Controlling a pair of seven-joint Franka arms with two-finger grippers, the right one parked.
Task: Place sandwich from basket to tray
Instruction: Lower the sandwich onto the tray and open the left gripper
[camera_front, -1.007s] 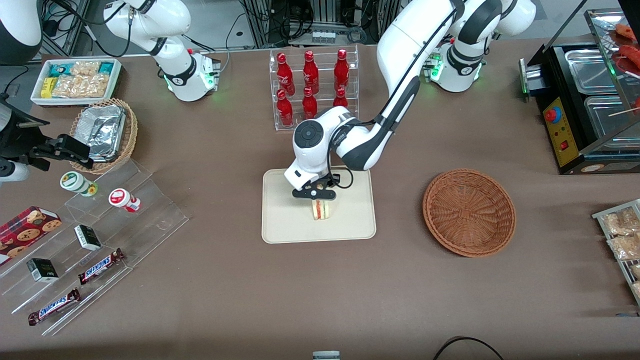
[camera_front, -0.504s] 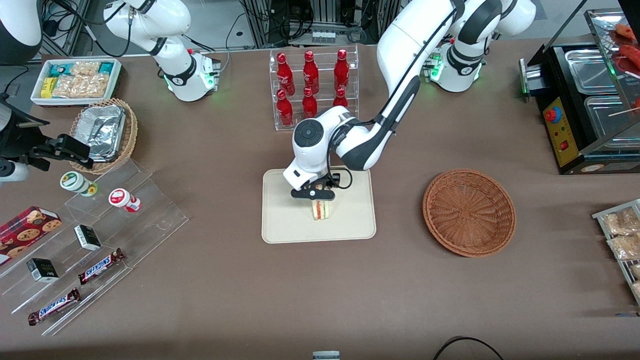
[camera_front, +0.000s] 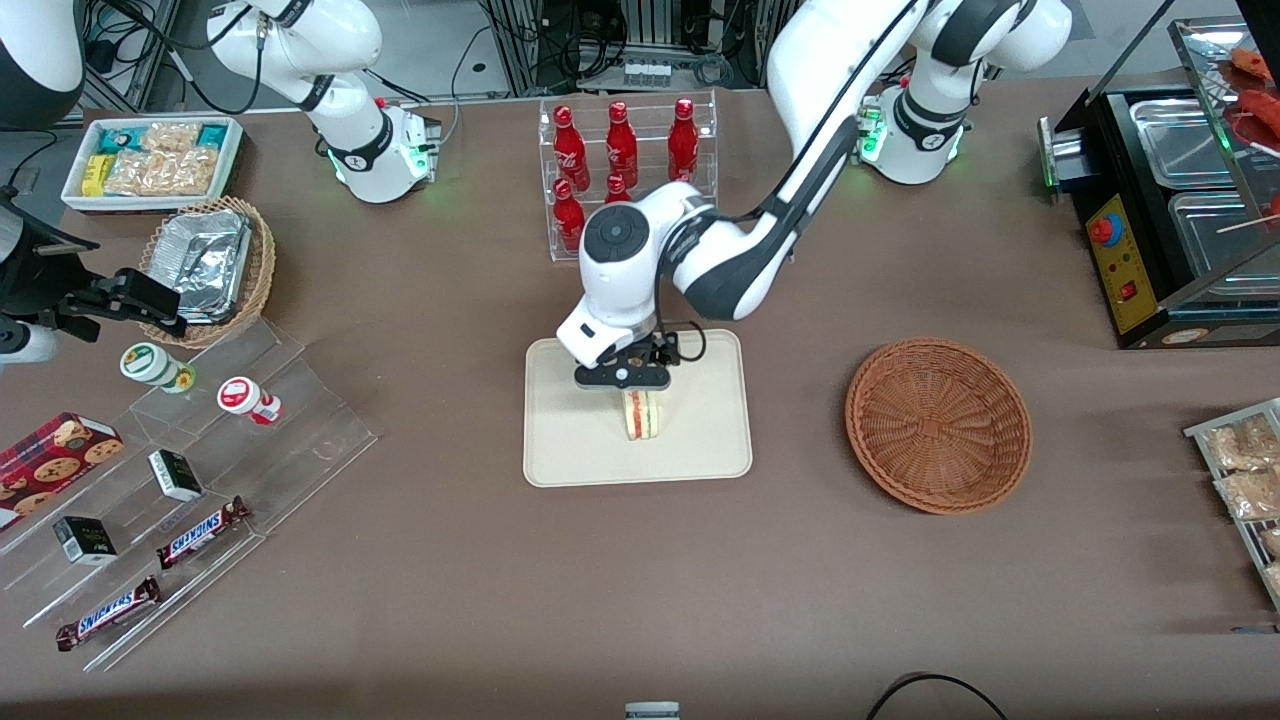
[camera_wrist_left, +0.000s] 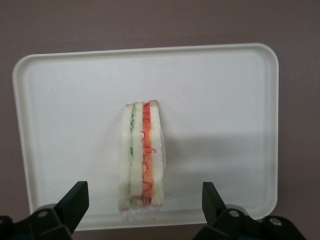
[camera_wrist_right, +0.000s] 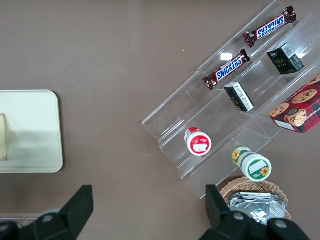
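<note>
The sandwich (camera_front: 640, 415) stands on its edge near the middle of the cream tray (camera_front: 560, 450), white bread with red and green filling layers (camera_wrist_left: 141, 155). My gripper (camera_front: 625, 388) hangs just above the sandwich, lifted clear of it. In the wrist view the gripper (camera_wrist_left: 142, 205) is open, its black fingertips (camera_wrist_left: 76, 199) spread wide on either side of the sandwich without touching it. The reddish-brown wicker basket (camera_front: 938, 424) sits empty on the table toward the working arm's end, apart from the tray (camera_wrist_left: 225, 100).
A clear rack of red bottles (camera_front: 625, 165) stands farther from the front camera than the tray. Toward the parked arm's end are clear stepped shelves with candy bars (camera_front: 200, 530), a tan basket with foil trays (camera_front: 205, 265) and a white snack bin (camera_front: 150, 160). A black warmer (camera_front: 1170, 210) stands at the working arm's end.
The gripper has risen and drawn back from the sandwich, away from the front camera. The sandwich stays standing on the tray, free of the fingers.
</note>
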